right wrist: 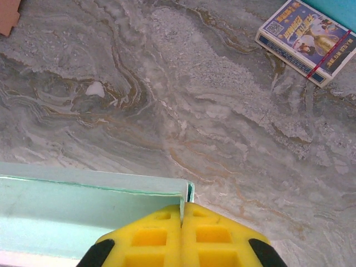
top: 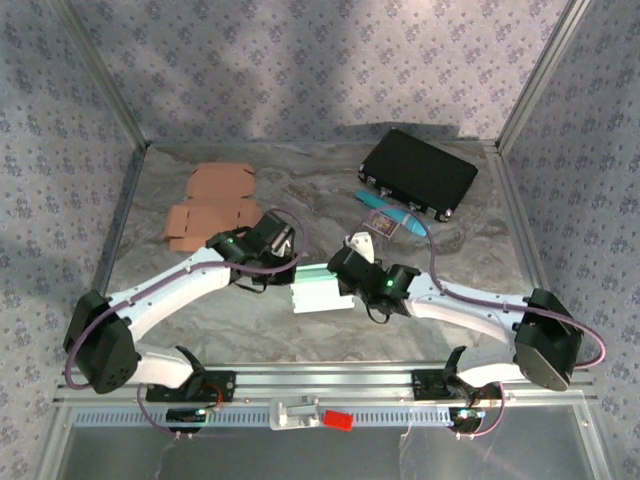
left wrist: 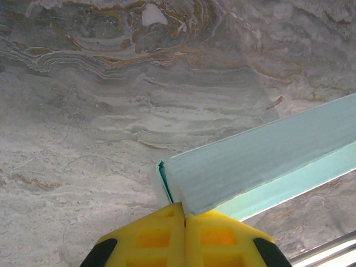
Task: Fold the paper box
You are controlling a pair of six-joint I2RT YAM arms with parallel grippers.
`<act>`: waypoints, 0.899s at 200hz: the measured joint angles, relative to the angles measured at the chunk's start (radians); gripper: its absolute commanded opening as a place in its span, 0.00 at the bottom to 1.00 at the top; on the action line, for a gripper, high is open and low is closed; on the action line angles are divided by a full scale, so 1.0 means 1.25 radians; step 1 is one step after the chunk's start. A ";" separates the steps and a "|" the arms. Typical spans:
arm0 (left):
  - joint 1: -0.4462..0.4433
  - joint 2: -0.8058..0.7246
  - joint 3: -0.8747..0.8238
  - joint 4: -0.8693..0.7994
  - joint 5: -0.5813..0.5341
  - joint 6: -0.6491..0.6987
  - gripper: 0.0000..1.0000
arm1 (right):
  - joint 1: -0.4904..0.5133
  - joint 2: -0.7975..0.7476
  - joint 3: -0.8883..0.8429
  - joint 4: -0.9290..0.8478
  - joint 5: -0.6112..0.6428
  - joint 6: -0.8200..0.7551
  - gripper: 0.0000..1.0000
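Left claw (left wrist: 184, 216): yellow fingers pressed together, nipping the left end flap of the paper box (top: 320, 293). Box: pale mint card, long and shallow, thin walls standing, top open. It is held up above mid-bench (top: 260, 328) between both claws. Right claw (right wrist: 182, 210): fingers pressed together on the box's right end wall. Card pack (right wrist: 306, 41) lies beyond the box's right end.
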 measured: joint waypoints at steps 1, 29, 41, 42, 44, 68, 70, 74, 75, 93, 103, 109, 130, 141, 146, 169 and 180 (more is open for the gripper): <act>-0.002 -0.002 -0.003 0.003 -0.003 0.000 0.00 | 0.000 -0.001 -0.001 0.000 0.000 0.000 0.00; -0.034 -0.049 -0.062 0.057 -0.042 0.000 0.00 | 0.009 -0.016 -0.012 0.002 0.000 -0.006 0.00; -0.048 -0.069 -0.083 0.076 -0.059 0.000 0.00 | 0.011 -0.022 -0.013 0.000 -0.001 -0.006 0.00; -0.049 -0.070 -0.084 0.077 -0.061 0.000 0.00 | 0.012 -0.022 -0.013 0.000 0.000 -0.006 0.01; -0.052 -0.072 -0.087 0.080 -0.065 0.000 0.00 | 0.012 -0.023 -0.013 0.000 0.000 -0.006 0.01; -0.089 -0.090 -0.113 0.110 -0.115 -0.003 0.00 | 0.015 -0.042 -0.013 -0.016 -0.002 -0.004 0.18; -0.093 -0.091 -0.116 0.114 -0.120 -0.003 0.00 | 0.015 -0.044 -0.013 -0.020 -0.004 -0.006 0.20; -0.100 -0.093 -0.120 0.121 -0.128 -0.004 0.00 | 0.015 -0.048 -0.013 -0.022 -0.005 0.002 0.24; -0.103 -0.093 -0.121 0.124 -0.133 -0.005 0.00 | 0.015 -0.050 -0.013 -0.023 -0.007 -0.001 0.25; -0.146 -0.102 -0.141 0.159 -0.186 -0.012 0.00 | 0.018 -0.069 -0.011 -0.035 -0.023 0.015 0.41; -0.168 -0.109 -0.157 0.183 -0.219 -0.016 0.00 | 0.019 -0.079 -0.008 -0.045 -0.037 0.017 0.49; -0.179 -0.114 -0.168 0.197 -0.237 -0.019 0.00 | 0.020 -0.085 -0.005 -0.052 -0.045 0.027 0.52; -0.205 -0.130 -0.201 0.239 -0.289 -0.027 0.00 | 0.020 -0.120 0.006 -0.076 -0.078 0.054 0.60; -0.214 -0.136 -0.215 0.258 -0.314 -0.030 0.00 | 0.019 -0.153 0.009 -0.088 -0.095 0.078 0.62; -0.218 -0.137 -0.221 0.266 -0.326 -0.031 0.00 | 0.019 -0.171 0.009 -0.094 -0.104 0.087 0.63; -0.240 -0.138 -0.237 0.291 -0.372 -0.035 0.00 | 0.005 -0.249 0.011 -0.128 -0.148 0.169 0.68; -0.251 -0.138 -0.243 0.300 -0.390 -0.039 0.00 | -0.018 -0.282 0.011 -0.144 -0.171 0.218 0.69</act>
